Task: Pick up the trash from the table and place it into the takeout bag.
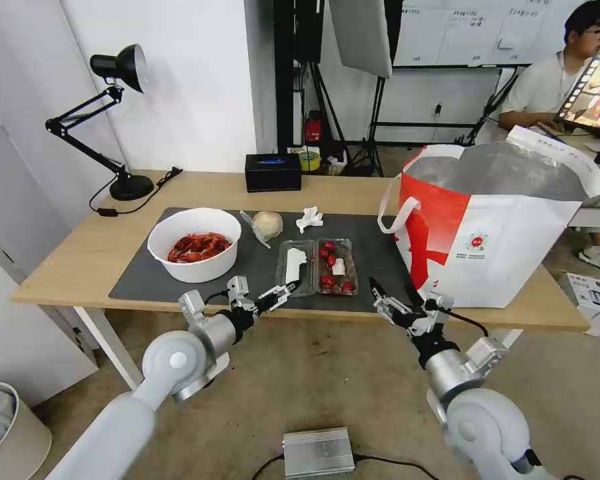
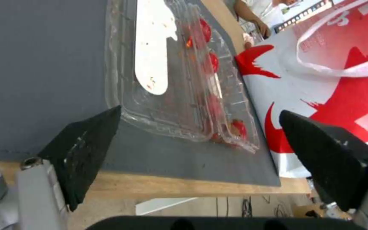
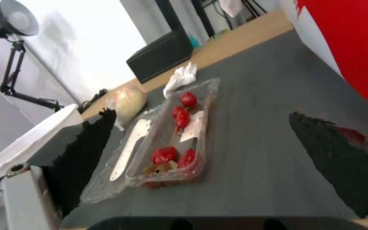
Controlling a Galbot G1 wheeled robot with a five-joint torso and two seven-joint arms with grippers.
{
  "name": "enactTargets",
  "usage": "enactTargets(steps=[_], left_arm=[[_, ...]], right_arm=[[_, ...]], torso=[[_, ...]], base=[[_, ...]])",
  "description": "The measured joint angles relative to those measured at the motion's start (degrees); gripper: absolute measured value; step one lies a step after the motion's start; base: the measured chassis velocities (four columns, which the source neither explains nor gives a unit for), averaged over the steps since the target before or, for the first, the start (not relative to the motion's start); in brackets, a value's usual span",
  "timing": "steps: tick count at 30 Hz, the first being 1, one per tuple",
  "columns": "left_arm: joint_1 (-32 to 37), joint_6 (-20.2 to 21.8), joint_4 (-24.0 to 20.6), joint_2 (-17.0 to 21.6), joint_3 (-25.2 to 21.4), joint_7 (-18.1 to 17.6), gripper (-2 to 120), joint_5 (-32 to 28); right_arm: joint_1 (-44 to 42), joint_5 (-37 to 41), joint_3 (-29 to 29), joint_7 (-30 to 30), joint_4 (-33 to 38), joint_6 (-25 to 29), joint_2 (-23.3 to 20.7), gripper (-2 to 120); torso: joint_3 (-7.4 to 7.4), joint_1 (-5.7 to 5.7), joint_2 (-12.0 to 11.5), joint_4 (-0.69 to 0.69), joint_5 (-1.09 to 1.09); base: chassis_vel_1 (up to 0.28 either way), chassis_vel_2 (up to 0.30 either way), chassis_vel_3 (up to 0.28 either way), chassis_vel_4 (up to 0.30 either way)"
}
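Note:
On the table [image 1: 80, 253], a dark grey mat [image 1: 140, 283] carries the trash: a white bowl of red crayfish shells [image 1: 193, 244], a beige lump in clear wrap [image 1: 268, 225], a crumpled tissue [image 1: 310, 217] and an open clear clamshell with red fruits [image 1: 317, 267]. The takeout bag [image 1: 493, 227] stands open at the table's right end. My left gripper [image 1: 283, 291] hovers open at the table's front edge, just short of the clamshell [image 2: 171, 95]. My right gripper [image 1: 392, 291] is open over the mat's front right corner, between the clamshell [image 3: 167, 140] and the bag [image 3: 354, 48].
A black desk lamp [image 1: 120, 67] stands at the back left with its cord on the wood. A small black box [image 1: 273, 172] sits at the back edge. On the floor are a silver box [image 1: 318, 452], a white bin [image 1: 7, 427] and a carton [image 1: 593, 300].

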Motion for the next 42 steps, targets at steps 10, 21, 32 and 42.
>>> enactTargets(steps=[10,21,32,42], left_arm=[[2.4,0.3,-5.2,0.5,-1.7,-2.7,100,-2.4],[0.7,-0.7,-4.5,-3.8,3.4,-4.1,100,-1.2],[-3.0,-1.3,-1.8,-6.3,6.3,-5.6,100,-1.5],[-4.7,-1.9,-0.3,-8.0,8.2,-8.8,100,-1.5]], right_arm=[[-0.2,-1.3,0.8,-0.2,-0.2,0.4,0.2,100],[-0.7,-3.4,1.5,-0.6,-0.7,0.9,0.4,100],[-1.7,-4.9,2.4,-1.0,-0.5,1.9,0.6,100],[-1.7,-4.9,2.9,-0.7,-0.5,1.9,0.9,100]], torso=[[-0.01,0.0,0.0,0.0,0.0],[0.0,-0.01,0.0,-0.01,0.0],[0.0,-0.01,0.0,0.0,0.0],[0.0,-0.01,0.0,0.0,0.0]], base=[[0.0,0.0,0.0,0.0],[0.0,0.0,0.0,0.0],[0.0,0.0,0.0,0.0],[0.0,0.0,0.0,0.0]])
